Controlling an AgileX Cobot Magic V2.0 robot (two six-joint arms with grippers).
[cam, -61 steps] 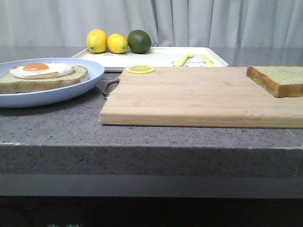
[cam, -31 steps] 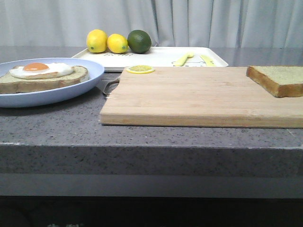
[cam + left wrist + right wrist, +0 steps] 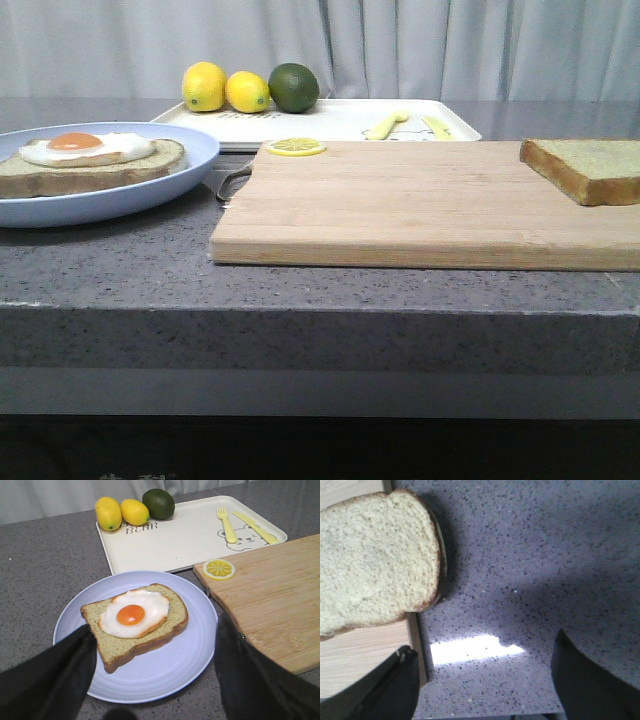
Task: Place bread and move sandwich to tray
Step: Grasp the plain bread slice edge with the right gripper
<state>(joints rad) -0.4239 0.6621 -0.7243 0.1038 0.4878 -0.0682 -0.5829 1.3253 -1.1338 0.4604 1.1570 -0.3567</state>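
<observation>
Compared with the frames of a second earlier, nothing on the bench [image 3: 120,270] has moved, so neither task step has begun: the bread [image 3: 588,168] lies at the right end of the cutting board [image 3: 420,205], its crust overhanging the board edge in the right wrist view, and the sandwich [image 3: 136,622] sits on the blue plate [image 3: 165,672] to the left of the board. The left tool [image 3: 152,655] hangs released above the plate and the right tool [image 3: 485,680] hangs released just beside the bread, neither one touching anything. The bread is a thick slice with pale, porous crumb and brown crust; the white tray [image 3: 330,120], behind the board, carries fruit and cutlery.
</observation>
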